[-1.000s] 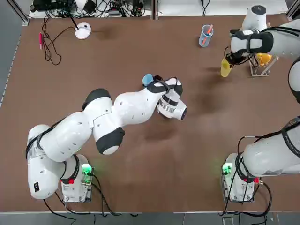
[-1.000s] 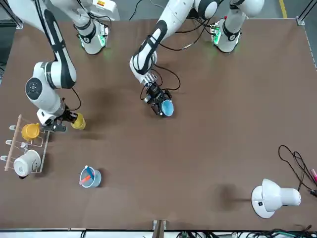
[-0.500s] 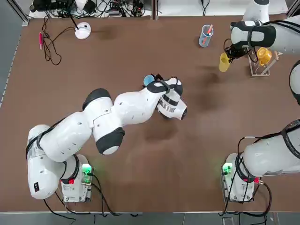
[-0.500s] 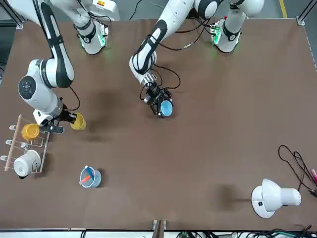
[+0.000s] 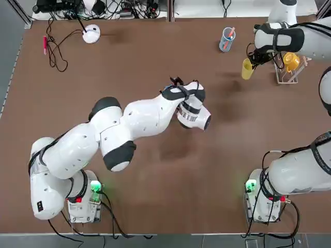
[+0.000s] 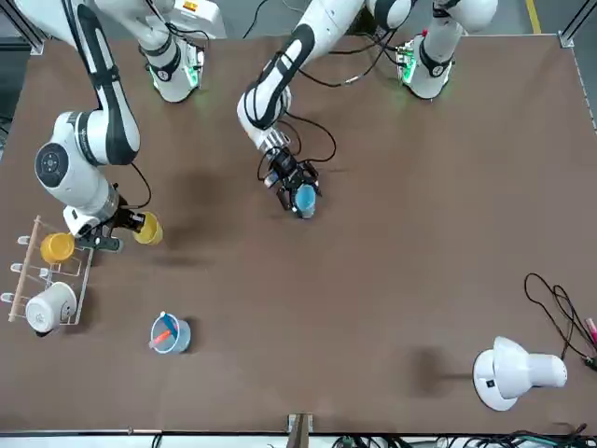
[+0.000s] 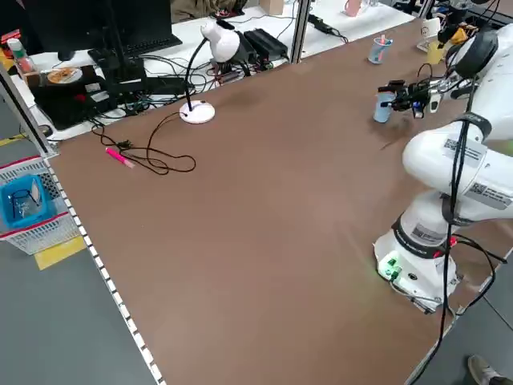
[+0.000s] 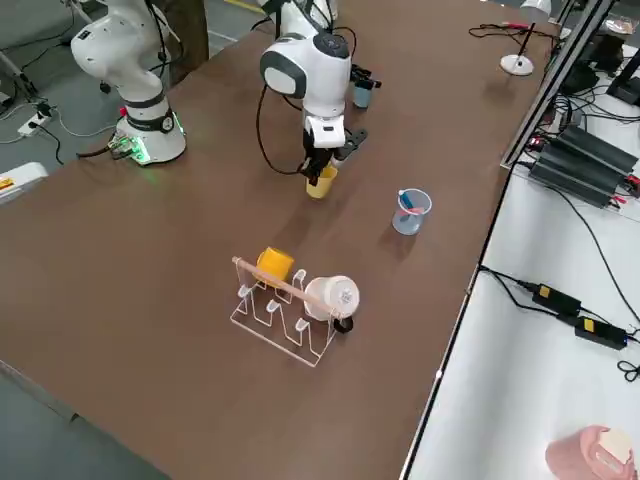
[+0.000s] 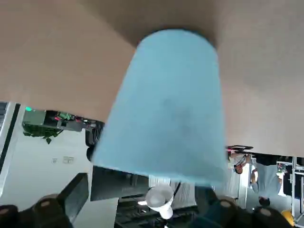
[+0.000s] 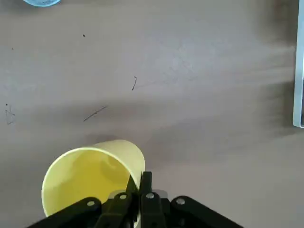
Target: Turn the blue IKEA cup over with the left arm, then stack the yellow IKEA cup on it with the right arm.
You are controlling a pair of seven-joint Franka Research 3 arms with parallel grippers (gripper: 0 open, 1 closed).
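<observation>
Apparently upright, narrow end toward the table (image 6: 373,280), the blue cup (image 9: 166,114) sits just beyond my left claw (image 9: 141,192), its jaws apart. Farther to the right, my right claw (image 10: 139,181) pinches the yellow cup (image 10: 129,153) by its wall; I'd bring that across next.

Overhead camera: looks straight down, robot's way, both white-and-black arms and brown flat bench (image 5: 170,196) in frame. Front camera: across bench, facing robot; shares nearly all of it with overhead. Side cameras: raised, diagonal, one per side; both catch blue plastic tumbler (image 8: 410,212). Wrist cameras: close; left fills with pale-blue tapered plastic cup (image 9: 166,109), right has yellow tapered plastic cup (image 10: 95,175).
</observation>
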